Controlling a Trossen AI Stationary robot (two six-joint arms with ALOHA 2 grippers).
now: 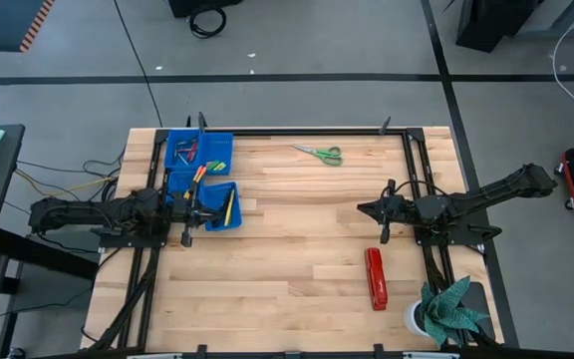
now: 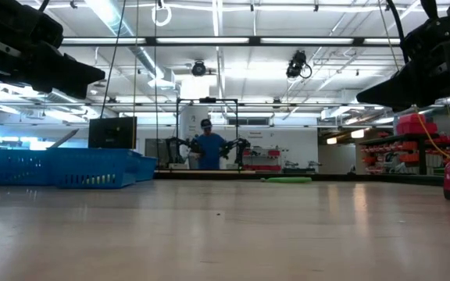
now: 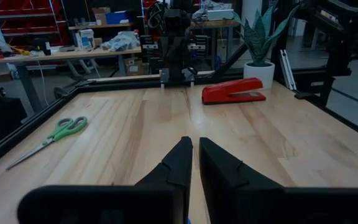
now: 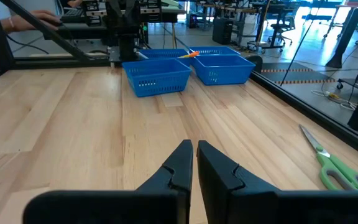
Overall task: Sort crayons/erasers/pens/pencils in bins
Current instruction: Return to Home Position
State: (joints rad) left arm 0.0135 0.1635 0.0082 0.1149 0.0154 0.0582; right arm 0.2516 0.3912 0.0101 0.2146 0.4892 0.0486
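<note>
Several blue bins stand clustered at the table's far left; in the right wrist view they show as. A yellow pencil lies in the nearest bin, and an orange pencil sticks up over a bin rim. Small red and green pieces lie in a far bin. My left gripper points level toward the table's right, just above the near bins, shut and holding nothing. My right gripper hangs at the right, facing the bins, shut and holding nothing.
Green-handled scissors lie near the far edge. A red stapler lies at the near right, with a potted plant at the corner beside it. Bare wood spreads between the two arms. A person stands far off in the room.
</note>
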